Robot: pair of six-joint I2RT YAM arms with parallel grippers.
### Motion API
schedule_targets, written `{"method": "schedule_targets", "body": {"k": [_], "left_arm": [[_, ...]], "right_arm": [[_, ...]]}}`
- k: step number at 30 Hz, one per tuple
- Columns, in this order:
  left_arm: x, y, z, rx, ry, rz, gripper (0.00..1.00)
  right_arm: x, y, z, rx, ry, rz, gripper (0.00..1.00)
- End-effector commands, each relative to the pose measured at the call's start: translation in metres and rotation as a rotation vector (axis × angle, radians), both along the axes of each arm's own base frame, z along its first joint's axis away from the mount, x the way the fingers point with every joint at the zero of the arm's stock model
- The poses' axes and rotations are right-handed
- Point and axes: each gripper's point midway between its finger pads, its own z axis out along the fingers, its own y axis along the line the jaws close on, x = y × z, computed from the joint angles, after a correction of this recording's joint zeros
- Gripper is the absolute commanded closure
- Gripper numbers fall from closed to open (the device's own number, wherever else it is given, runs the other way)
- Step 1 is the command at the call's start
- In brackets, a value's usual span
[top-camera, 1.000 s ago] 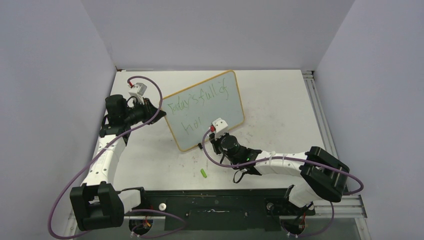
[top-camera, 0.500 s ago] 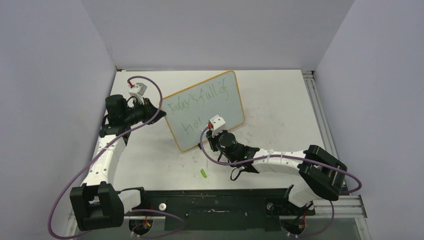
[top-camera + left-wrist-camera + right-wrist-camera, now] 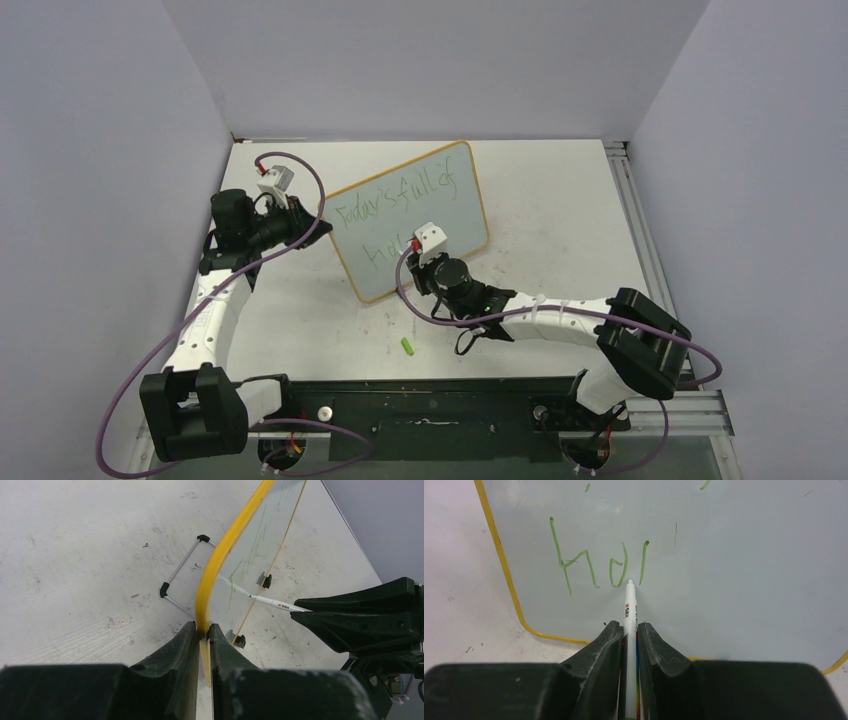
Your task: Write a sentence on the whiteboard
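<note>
Just beyond right gripper pinching marker: the sentence; left gripper clamps whiteboard frame

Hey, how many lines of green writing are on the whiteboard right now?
2. The upper line runs across the top of the whiteboard. The lower line, shorter, sits under it by the bottom left corner, at the tip of the pen in the right gripper.

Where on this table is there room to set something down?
Widest bare patch: table between the whiteboard and the right rail. A narrower strip runs behind the board along the back wall. Crowded: left of the board, where the left gripper clamps its edge, and in front, where the right gripper holds the marker near a green piece.
</note>
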Motion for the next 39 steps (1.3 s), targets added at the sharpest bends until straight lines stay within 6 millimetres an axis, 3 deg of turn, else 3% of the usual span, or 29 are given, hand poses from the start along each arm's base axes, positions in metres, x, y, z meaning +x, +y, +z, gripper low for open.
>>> {"method": "schedule_targets", "body": {"k": [1, 18, 39], "left_arm": [[0.005, 0.002, 0.015, 0.024, -0.060, 0.008, 1.00], [0.005, 0.003, 0.014, 0.025, -0.058, 0.009, 1.00], [0.005, 0.002, 0.014, 0.024, -0.060, 0.006, 1.00]], "right_arm": [[0.020, 0.006, 0.037, 0.068, -0.078, -0.034, 0.95], [0.041, 0.001, 0.061, 0.088, -0.133, -0.075, 0.95], [0.038, -0.034, 0.033, 0.064, -0.071, -0.175, 0.95]]}}
